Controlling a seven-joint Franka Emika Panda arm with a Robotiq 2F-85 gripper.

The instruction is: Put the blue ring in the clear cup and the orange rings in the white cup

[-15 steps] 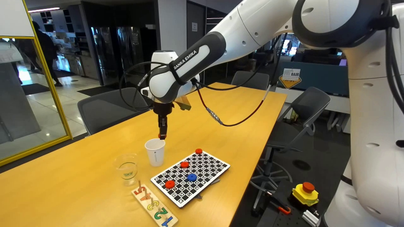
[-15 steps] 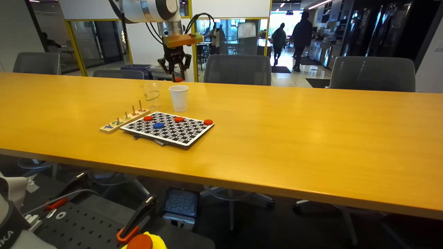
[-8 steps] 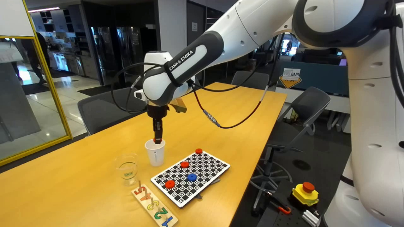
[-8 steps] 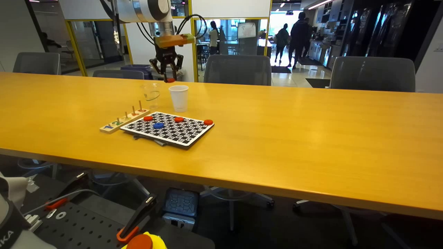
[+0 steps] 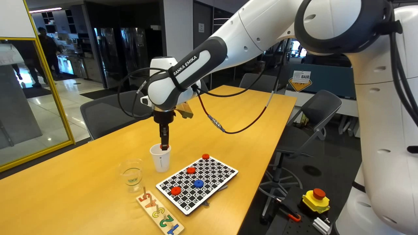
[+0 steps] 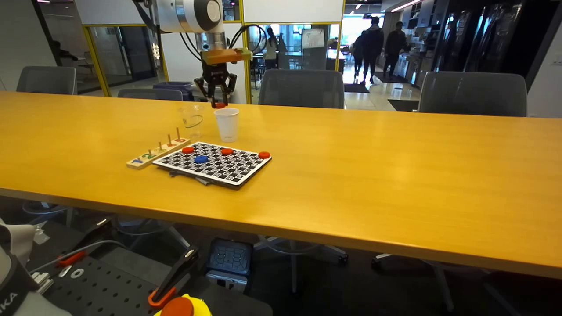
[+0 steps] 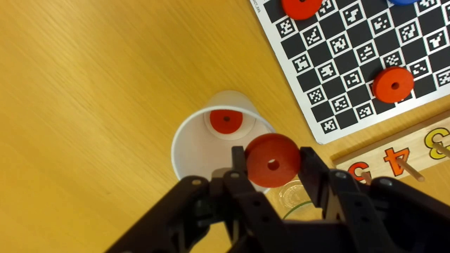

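My gripper (image 7: 272, 160) is shut on an orange ring (image 7: 262, 175), held at its sides just above the white cup (image 7: 193, 151). In the wrist view the held ring overlaps the cup's rim toward the clear cup (image 7: 294, 195) side. Another orange ring (image 7: 226, 124) lies at the bottom inside the white cup. The gripper also shows in both exterior views (image 5: 164, 147) (image 6: 219, 105). The blue ring (image 5: 198, 183) lies on the checkerboard with three orange rings (image 5: 191, 170) (image 5: 175, 191) (image 5: 205, 156). The clear cup (image 5: 132, 178) stands upright beside the white cup (image 5: 161, 162).
The checkerboard (image 5: 215, 176) lies on the table beside the cups, raised slightly on something grey. A wooden number board with pegs (image 5: 160, 212) lies between the clear cup and the table's near edge. Chairs (image 6: 300, 87) stand along the far table edge.
My gripper, with the orange ring in it, moved toward the clear cup's side, then slightly back, and is lower, closer to the white cup's rim. The cups and the rings on the board stayed still.
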